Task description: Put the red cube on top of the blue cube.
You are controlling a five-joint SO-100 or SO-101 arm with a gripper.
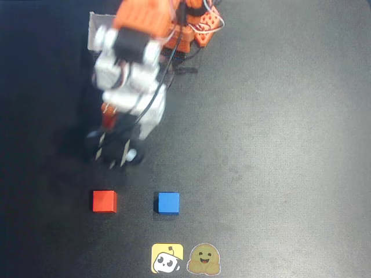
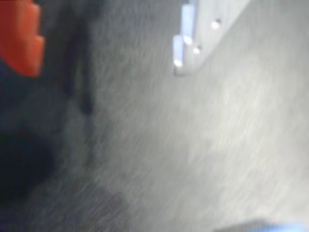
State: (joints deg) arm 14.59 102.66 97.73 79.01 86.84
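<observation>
In the overhead view the red cube (image 1: 104,201) sits on the dark table at lower left. The blue cube (image 1: 168,203) sits to its right, a gap of nearly two cube-widths between them. My gripper (image 1: 112,156) hangs above the table just behind the red cube, apart from both cubes. Its two fingers stand apart with nothing between them. The wrist view is heavily blurred. It shows a white finger (image 2: 193,29) at the top, an orange shape (image 2: 19,38) at top left and a blue sliver (image 2: 260,226) at the bottom edge; I cannot tell what these two are.
The orange and white arm (image 1: 139,58) reaches in from the top of the overhead view and covers part of a white box (image 1: 94,29) at top left. Two stickers (image 1: 167,258) (image 1: 204,259) lie at the front edge below the blue cube.
</observation>
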